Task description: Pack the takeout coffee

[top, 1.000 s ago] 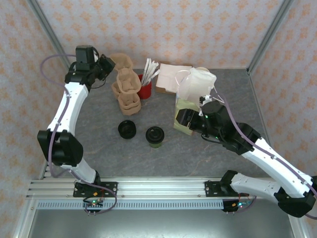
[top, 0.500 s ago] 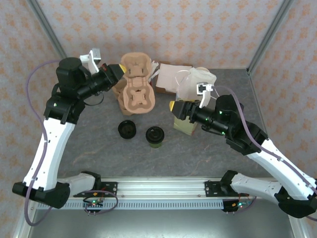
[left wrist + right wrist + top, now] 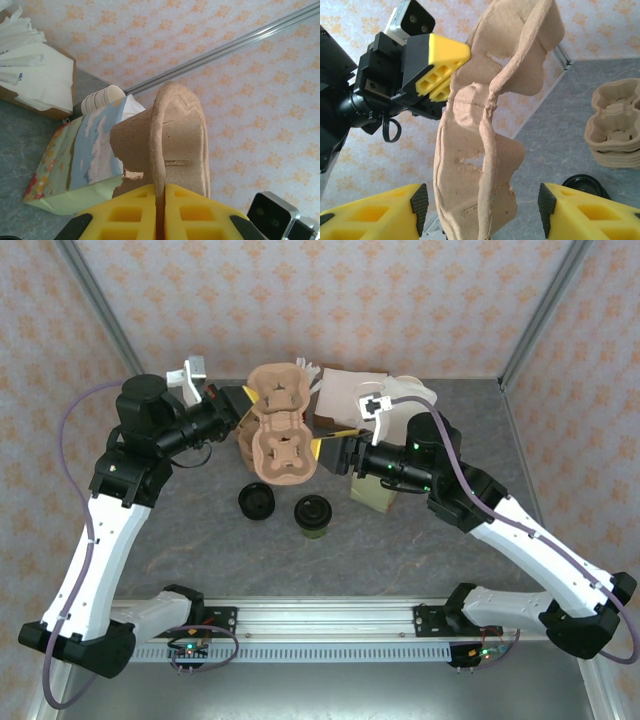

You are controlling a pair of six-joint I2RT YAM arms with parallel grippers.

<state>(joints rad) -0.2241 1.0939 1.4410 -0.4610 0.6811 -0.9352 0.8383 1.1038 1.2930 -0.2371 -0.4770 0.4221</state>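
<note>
Since a second ago the left gripper [image 3: 161, 192] has lifted one pulp cup carrier [image 3: 280, 435] off the stack [image 3: 616, 134]. It holds the carrier in the air, jaws pinched on its rim. The right gripper [image 3: 482, 202] has swung over from the paper bag [image 3: 80, 160], jaws apart.

Right wrist view: the carrier's edge hangs between those jaws, untouched as far as I can tell.

Overhead: the coffee [image 3: 313, 516] stands on the table [image 3: 200, 540] beside a loose lid [image 3: 257, 502], not yet handled. I read this as a handover before loading the cup.

White arms [image 3: 100, 530], purple cables [image 3: 62, 430] — yellow tools [image 3: 243, 408] [image 3: 322, 448]
</note>
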